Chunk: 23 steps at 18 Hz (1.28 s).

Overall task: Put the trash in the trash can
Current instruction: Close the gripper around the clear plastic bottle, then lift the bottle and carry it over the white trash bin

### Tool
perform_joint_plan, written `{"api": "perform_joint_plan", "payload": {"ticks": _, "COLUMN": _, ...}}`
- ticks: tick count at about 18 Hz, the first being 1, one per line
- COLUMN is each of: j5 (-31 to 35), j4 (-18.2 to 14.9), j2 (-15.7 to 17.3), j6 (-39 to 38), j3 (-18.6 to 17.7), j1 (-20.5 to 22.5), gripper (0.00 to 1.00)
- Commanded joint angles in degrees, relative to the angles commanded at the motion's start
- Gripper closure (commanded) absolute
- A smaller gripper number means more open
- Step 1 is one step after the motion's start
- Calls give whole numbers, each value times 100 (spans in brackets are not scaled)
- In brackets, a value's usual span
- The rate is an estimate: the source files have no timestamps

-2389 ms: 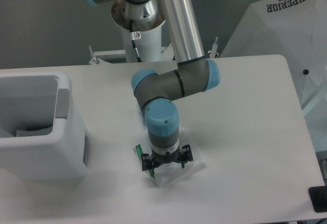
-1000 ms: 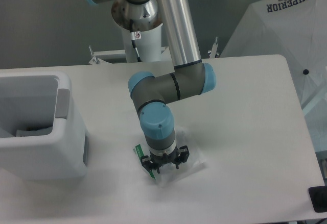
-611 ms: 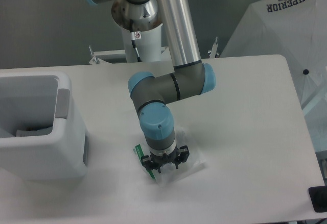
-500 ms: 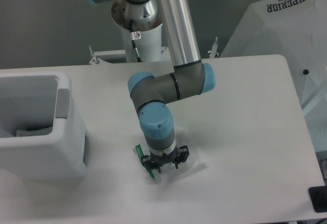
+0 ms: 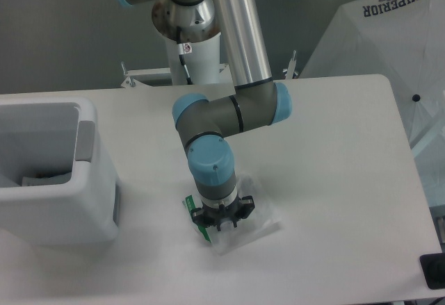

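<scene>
Trash can (image 5: 52, 180) first: the big white bin sits well off to the left of the fingers, its open top showing something pale lying down inside, though I cannot make out what. Moving right, the green edge strip (image 5: 195, 211) of the wrapper pokes out just beside the fingers. The gripper (image 5: 220, 223) points straight down, pressed low onto the crinkled translucent wrapper (image 5: 243, 225), which lies flat on the desk (image 5: 334, 152) and spreads out to the right of the fingers. From where I stand the wrist blocks the tips, so I cannot tell whether the fingers are apart or pinched on the plastic. I see no bottle out on the desk.

As for progress, the wrapper is not yet off the surface, so I would judge this as the grasping step. What is left is lifting it, carrying it leftward over the bin's rim, and dropping it in.
</scene>
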Motion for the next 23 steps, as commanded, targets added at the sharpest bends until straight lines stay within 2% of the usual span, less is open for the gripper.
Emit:
{"api": "perform_joint_plan", "payload": {"ticks": 4, "j5": 0, "j4": 0, "j2": 26, "j6": 0, "j3": 87, "j1": 9, "gripper": 75}}
{"api": "perform_joint_plan", "payload": {"ticks": 7, "j5": -175, "j4": 0, "j2": 272, "j6": -35, "j3": 456, "j1": 61, "gripper": 75}}
{"api": "perform_joint_plan", "payload": {"ticks": 12, "j5": -904, "j4": 9, "j2": 764, "j6": -44, "j3": 878, "j1": 237, "gripper": 75}}
{"api": "perform_joint_plan", "payload": {"ticks": 16, "j5": -1466, "j4": 18, "j2": 896, "j6": -79, "j3": 1519, "j1": 290, "gripper": 75}}
{"api": "perform_joint_plan", "payload": {"ticks": 18, "j5": -1844, "j4": 44, "j2": 1001, "j6": -376, "j3": 1766, "j1": 316, "gripper": 75}}
{"api": "perform_joint_plan", "payload": {"ticks": 23, "j5": -1986, "j4": 79, "j2": 1370, "j6": -607, "j3": 1995, "j1": 299, "gripper": 74}}
